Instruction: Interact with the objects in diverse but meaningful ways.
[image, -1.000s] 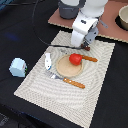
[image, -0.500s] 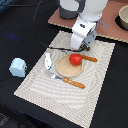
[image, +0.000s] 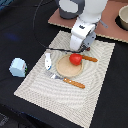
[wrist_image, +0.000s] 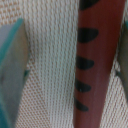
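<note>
- We are seeing the pincer (image: 81, 48) lowered over the woven placemat (image: 95, 80), straddling the brown sausage (wrist_image: 95, 60); whether it is gripping, we cannot tell.
- The red tomato (image: 75, 59) is sitting on the round tan plate (image: 64, 68) nearby.
- The pale blue-white cup (image: 18, 67) is standing well apart on the dark surface (image: 20, 30).

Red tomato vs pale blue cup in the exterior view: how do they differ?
The round red tomato sits on the round tan plate; the pale blue-white cup sits on the dark tabletop, off the woven mat. The tomato looks rounder and smaller; the cup blockier. The tomato lies near the gripper; the cup stands far toward the exterior view's left. Neither is gripped.
</note>
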